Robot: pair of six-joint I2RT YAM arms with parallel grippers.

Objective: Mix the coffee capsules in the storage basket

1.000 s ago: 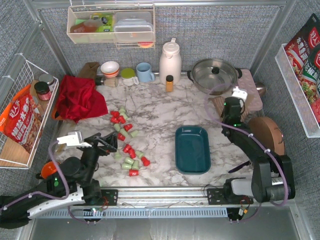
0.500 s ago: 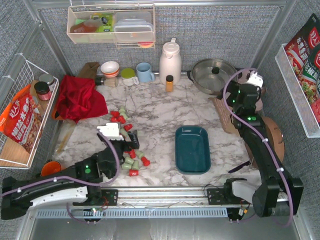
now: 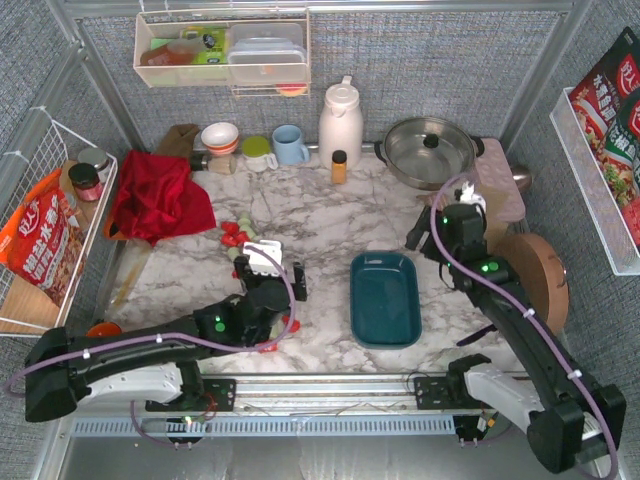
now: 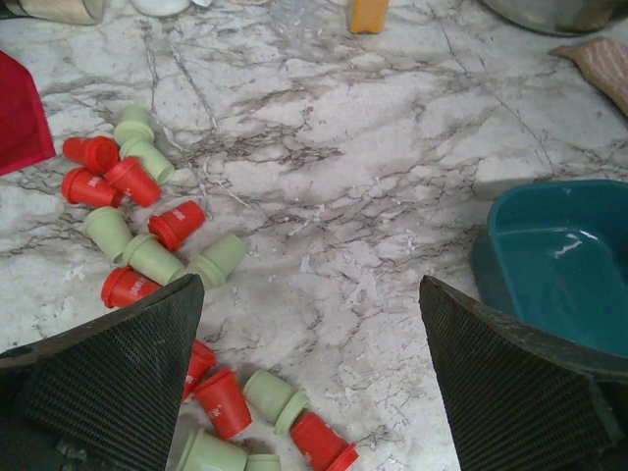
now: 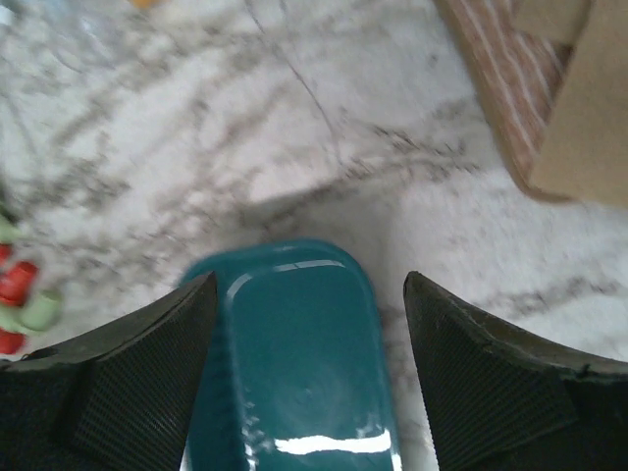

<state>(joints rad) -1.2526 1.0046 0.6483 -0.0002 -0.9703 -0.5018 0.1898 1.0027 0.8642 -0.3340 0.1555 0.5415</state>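
Note:
Red and mint green coffee capsules [image 3: 236, 232] lie scattered on the marble left of centre; my left arm covers part of the pile. Up close, several capsules [image 4: 177, 224] lie loose on their sides. My left gripper [image 3: 283, 290] [image 4: 309, 294] hovers open over the pile's near right edge, nothing between its fingers. The dark teal storage basket [image 3: 385, 300] [image 4: 549, 265] stands empty right of centre. My right gripper [image 3: 418, 238] [image 5: 309, 285] hangs open above the far end of the storage basket [image 5: 294, 363], holding nothing.
A red cloth [image 3: 160, 195] lies behind the capsules at left. Along the back stand a blue mug [image 3: 290, 145], a white jug [image 3: 340, 122], an amber bottle [image 3: 339, 166] and a lidded pot [image 3: 430, 148]. A round wooden board [image 3: 535, 268] sits right of the basket.
My left arm has moved right and down until it covers part of the capsule pile. My right arm swung out to the back right, then came in over the basket's far end, its jaws now wider.

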